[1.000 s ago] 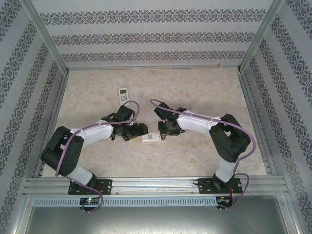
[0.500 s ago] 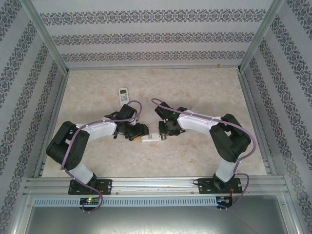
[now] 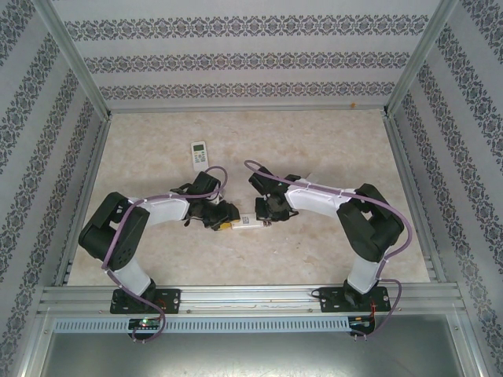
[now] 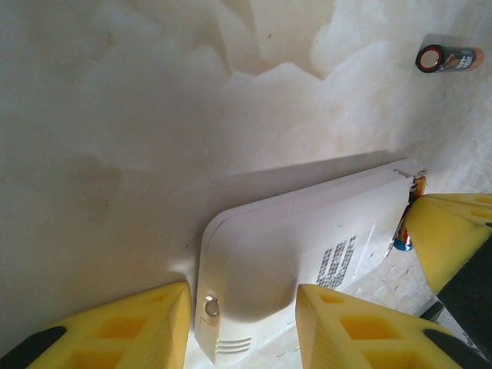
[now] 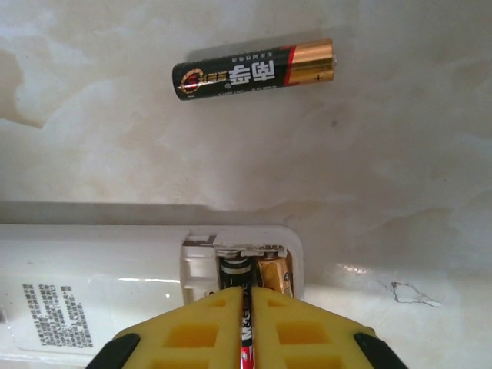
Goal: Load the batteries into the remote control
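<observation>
Marbled tabletop (image 3: 330, 141) spreads wide between patterned walls (image 3: 236, 59), with open surface behind the arms and out to both side rails. The grippers meet mid-table, well away from every edge. There a white remote (image 3: 245, 223) lies back up with its battery bay (image 5: 201, 265) uncovered. The right gripper (image 5: 247, 300) is nearly shut over a battery (image 5: 247, 330) at the bay's mouth, beside a gold-ended cell (image 5: 274, 274) seated inside. The left gripper (image 4: 243, 315) has its fingers apart about the remote's rounded end. A loose battery (image 5: 254, 71) lies near, clear of the remote's edge. A second remote (image 3: 199, 152) rests farther back on the left.
</observation>
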Controlling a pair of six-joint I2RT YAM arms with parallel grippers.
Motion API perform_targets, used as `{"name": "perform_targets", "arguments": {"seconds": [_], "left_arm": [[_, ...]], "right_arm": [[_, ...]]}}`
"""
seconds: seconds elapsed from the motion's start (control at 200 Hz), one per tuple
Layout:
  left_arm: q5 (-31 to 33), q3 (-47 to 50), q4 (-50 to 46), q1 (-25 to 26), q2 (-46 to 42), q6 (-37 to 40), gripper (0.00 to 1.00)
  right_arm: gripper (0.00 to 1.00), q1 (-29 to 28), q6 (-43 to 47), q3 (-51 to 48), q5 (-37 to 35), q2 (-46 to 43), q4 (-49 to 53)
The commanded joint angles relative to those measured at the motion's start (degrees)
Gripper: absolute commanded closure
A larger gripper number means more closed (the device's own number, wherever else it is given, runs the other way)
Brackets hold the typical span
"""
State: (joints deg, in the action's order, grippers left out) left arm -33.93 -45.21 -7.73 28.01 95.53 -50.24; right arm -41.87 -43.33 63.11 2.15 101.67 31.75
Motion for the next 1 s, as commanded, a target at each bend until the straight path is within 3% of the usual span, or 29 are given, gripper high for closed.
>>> {"name": "perform_targets", "arguments": {"seconds": [0.0,0.185,0.49,0.994], "left_arm": [[0.6,0.4,-0.6,-0.4,-1.0,0.0,0.57],[1.3,-0.8,-2.5,-0.4,-0.4,1.6,0.56],[1.1,-2.2,-3.6,-0.4,1.0,2.4,0.56],[0.8,-2.5,-3.7,-0.4,1.9,2.2,0.56]], "right_arm": [[0.83,-0.1,1.5,0.4,-2.0,-3.8,2.3],[0.74,0.3,1.4,-0.3,-4.1,-6.5,2.9],[0.70,0.4,2.9,1.1,-2.0,-0.4,3.8],[0.90,0.2,3.8,2.4,-1.7,0.0,4.6]]}}
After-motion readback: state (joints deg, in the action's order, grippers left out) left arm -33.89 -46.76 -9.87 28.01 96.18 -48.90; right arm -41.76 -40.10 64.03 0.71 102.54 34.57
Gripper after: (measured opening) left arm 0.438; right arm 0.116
